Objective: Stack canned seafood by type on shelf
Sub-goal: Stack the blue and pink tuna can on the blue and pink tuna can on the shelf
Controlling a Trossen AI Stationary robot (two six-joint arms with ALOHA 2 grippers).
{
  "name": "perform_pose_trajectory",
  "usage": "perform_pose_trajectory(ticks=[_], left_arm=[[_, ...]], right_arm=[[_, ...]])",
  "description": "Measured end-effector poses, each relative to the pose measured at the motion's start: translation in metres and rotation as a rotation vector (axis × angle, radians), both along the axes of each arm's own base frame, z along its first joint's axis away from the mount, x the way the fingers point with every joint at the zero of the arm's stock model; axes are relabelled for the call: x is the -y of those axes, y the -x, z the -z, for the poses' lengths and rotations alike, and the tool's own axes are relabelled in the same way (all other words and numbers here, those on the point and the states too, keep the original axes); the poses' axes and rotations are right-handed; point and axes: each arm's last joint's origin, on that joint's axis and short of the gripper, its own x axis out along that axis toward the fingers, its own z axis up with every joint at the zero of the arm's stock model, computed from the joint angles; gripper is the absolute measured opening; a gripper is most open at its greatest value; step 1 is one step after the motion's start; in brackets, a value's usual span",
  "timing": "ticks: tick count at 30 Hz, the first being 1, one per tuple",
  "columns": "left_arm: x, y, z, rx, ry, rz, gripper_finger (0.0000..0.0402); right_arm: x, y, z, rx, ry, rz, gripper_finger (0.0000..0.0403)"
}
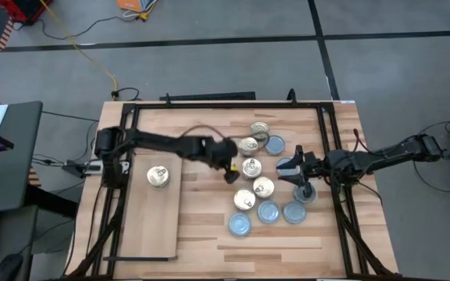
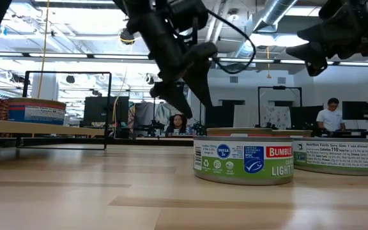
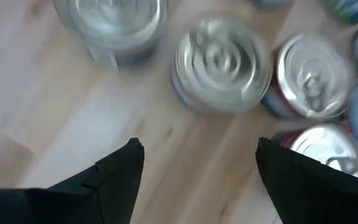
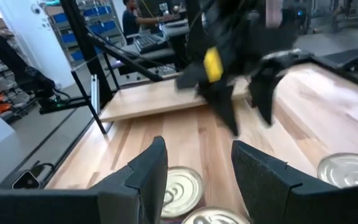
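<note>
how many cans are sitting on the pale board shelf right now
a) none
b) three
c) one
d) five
c, in the high view a single gold-topped can sits on the shelf, while the other cans lie clustered on the tabletop between the two arms.

left hand [image 2: 187, 96]: empty, fingers apart, raised | green-label tin [image 2: 243, 160]: on table
</note>
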Motion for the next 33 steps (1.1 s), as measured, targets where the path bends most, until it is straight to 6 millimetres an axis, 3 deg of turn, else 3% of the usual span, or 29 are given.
perform_pose_trajectory(ticks=[4,9,15,20,28,33], left_arm=[[-0.026,0.001,-0.021,0.001,-0.055,0.059,0.0295],[-0.067,0.003,-0.024,0.053,-0.109,0.115,0.0295],[-0.122,0.006,0.005,0.094,-0.01,0.116,0.0295],[-0.151,0.001,0.018,0.151,0.007,0.115,0.0295],[-0.162,-0.028,0.03,0.087,0.035,0.203,0.0295],[-0.161,-0.033,0.036,0.034,0.014,0.247,0.0294]], right_arm=[[0.001,0.0,0.001,-0.006,0.015,0.002,0.0205],[0.007,-0.001,0.001,-0.005,0.073,0.04,0.0205],[0.025,-0.002,-0.011,-0.019,0.125,0.169,0.0205],[0.043,-0.004,-0.041,0.027,0.194,0.231,0.0205],[0.08,-0.011,-0.075,-0.001,0.262,0.278,0.0205],[0.101,0.002,-0.098,-0.051,0.299,0.419,0.0205]])
